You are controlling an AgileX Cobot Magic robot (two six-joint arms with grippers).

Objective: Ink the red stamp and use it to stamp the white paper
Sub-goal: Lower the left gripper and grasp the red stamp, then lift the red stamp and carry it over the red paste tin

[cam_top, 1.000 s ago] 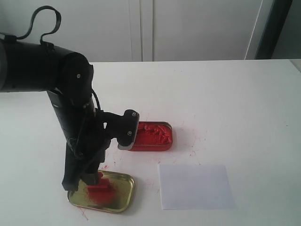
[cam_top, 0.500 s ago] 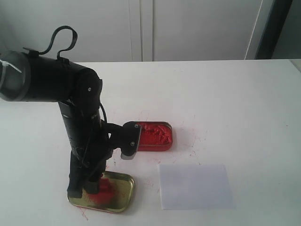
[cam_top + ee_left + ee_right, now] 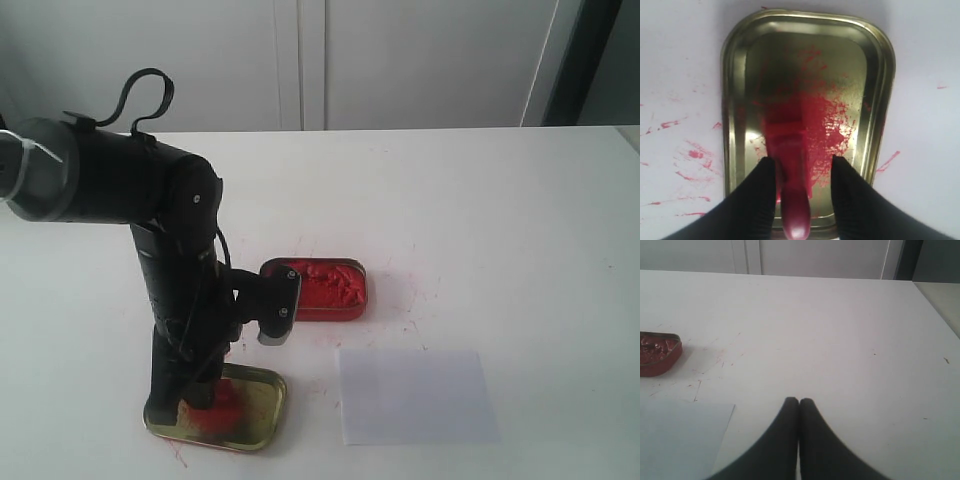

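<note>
The red stamp (image 3: 790, 170) stands in the gold tin lid (image 3: 880, 75), on a smear of red ink. My left gripper (image 3: 802, 162) is open astride it: one finger lies against the stamp and a gap shows on the other side. In the exterior view the stamp (image 3: 212, 398) shows just beside the left gripper (image 3: 190, 395), down in the lid (image 3: 262, 402) at the front left. The white paper (image 3: 415, 395) lies flat to the right of the lid, and no mark shows on it. My right gripper (image 3: 799, 401) is shut and empty above bare table, near the paper (image 3: 680, 437).
The red tin of ink paste (image 3: 325, 288) sits behind the lid and the paper, and the right wrist view also shows the ink tin (image 3: 657, 355). Red ink streaks mark the table around the lid. White cabinet doors stand behind the table.
My left arm has come down over the gold lid, so its fingers now sit lower around the stamp. The paper and the tins have not moved.
</note>
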